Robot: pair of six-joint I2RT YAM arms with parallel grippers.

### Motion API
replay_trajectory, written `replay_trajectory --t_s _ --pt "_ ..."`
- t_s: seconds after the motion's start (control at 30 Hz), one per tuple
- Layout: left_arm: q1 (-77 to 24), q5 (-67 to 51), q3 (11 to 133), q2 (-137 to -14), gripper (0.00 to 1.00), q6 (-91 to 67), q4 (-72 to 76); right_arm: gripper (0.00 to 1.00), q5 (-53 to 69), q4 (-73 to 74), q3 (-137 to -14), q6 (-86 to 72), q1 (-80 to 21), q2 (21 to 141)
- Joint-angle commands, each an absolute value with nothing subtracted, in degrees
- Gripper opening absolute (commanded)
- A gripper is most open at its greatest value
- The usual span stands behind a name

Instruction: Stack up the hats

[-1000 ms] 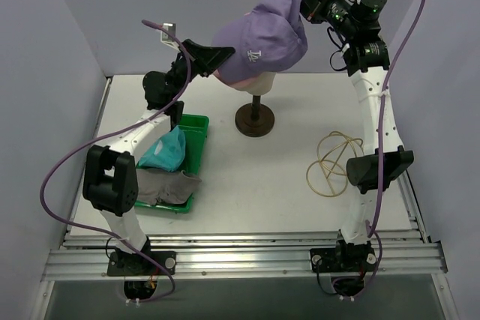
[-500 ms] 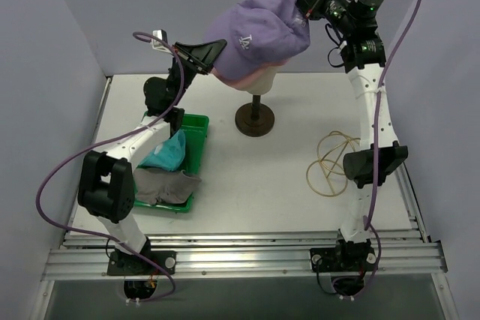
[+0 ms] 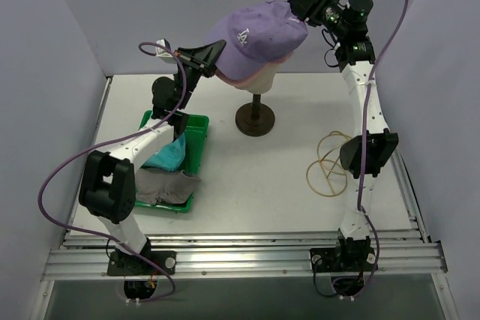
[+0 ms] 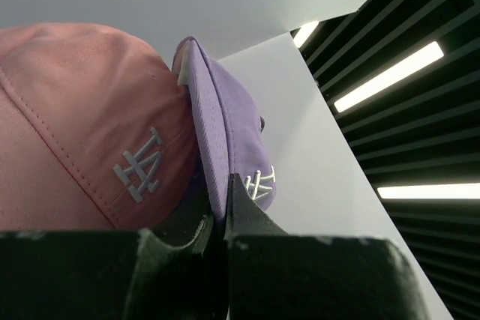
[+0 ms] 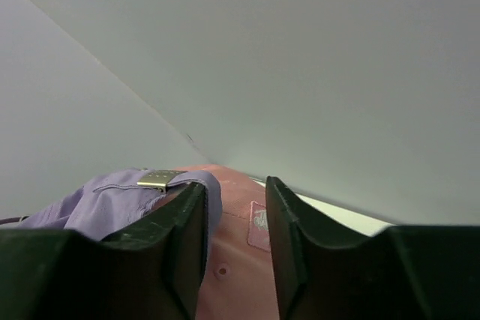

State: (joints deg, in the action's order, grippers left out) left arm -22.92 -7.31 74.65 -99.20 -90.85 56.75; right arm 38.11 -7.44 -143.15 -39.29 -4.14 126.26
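On the mannequin head point(image 3: 259, 80) at mid-table, I had the lavender cap point(image 3: 255, 31) sitting over the pink cap point(image 4: 67, 125). Both were soft cotton twill with stitched panel seams and white embroidered logos. The lavender one's stiff brim pointed left. From the left wrist I saw that brim edge-on, curved, lying against the pink crown. The head itself was smooth, cream and egg-shaped, on a thin post with a round dark base point(image 3: 255, 119).

The left gripper point(image 3: 217, 56) was pressed together on the edge of the lavender brim. The left arm was folded at the elbow near the tray, with the forearm climbing and the wrist aimed right.

The right arm stood stretched almost straight up the right side, wrist bent left at the top. The right gripper point(image 3: 296, 4) was at the back of the caps with its fingers spread. Pink fabric and a small sewn tag point(image 5: 259, 224) showed in the gap. The lavender cap's back strap and its metal buckle point(image 5: 157, 179) lay just beside one finger, nothing pinched.

The teal bucket hat point(image 3: 169, 157) and grey bucket hat point(image 3: 161, 185) lay crumpled and limp in the green plastic tray point(image 3: 197, 127), the grey one spilling over its right edge. A loose loop of tan cord point(image 3: 334, 161) lay on the table point(image 3: 247, 185) by the right arm.
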Motion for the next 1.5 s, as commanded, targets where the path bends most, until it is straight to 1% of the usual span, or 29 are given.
replay_trajectory --t_s 0.0,0.07,0.23,0.5,0.57,0.67,0.87,1.17,1.3,1.47 --pt "-21.5 1.5 76.7 -99.2 0.02 -91.1 61.1 0.34 35.3 -14.8 -144.8 -40.1 -1.3 125.8" --pt "-21.5 1.9 76.7 -99.6 0.02 -91.4 61.4 0.38 35.1 -14.7 -144.0 -39.5 -1.1 125.1" --pt "-22.0 3.9 76.6 -100.5 0.03 -93.6 60.8 0.4 34.9 -14.7 -142.2 -38.9 -1.0 123.5" --pt "-23.4 6.8 75.9 -100.4 0.02 -96.0 62.0 0.49 33.8 -13.6 -138.2 -36.7 -0.8 118.8" --pt "-23.8 7.1 76.3 -100.4 0.02 -96.8 62.6 0.54 33.5 -13.6 -136.9 -36.6 -0.7 117.5" --pt "-24.1 7.5 76.4 -99.9 0.02 -97.2 62.8 0.56 32.4 -12.7 -135.7 -35.9 -0.5 115.5" --pt "-25.3 9.4 77.2 -98.4 0.02 -96.9 61.4 0.57 31.1 -10.3 -133.2 -34.2 -0.4 110.2" --pt "-26.7 12.5 80.9 -99.4 0.02 -99.2 60.1 0.58 32.8 -13.4 -121.7 -33.9 -0.6 103.0" --pt "-28.3 13.5 83.0 -99.3 0.02 -98.4 58.2 0.56 34.4 -16.4 -116.8 -33.0 -0.7 100.4" --pt "-29.2 14.5 82.5 -99.3 0.02 -98.5 58.0 0.53 39.0 -20.2 -111.8 -32.2 -0.9 97.6"
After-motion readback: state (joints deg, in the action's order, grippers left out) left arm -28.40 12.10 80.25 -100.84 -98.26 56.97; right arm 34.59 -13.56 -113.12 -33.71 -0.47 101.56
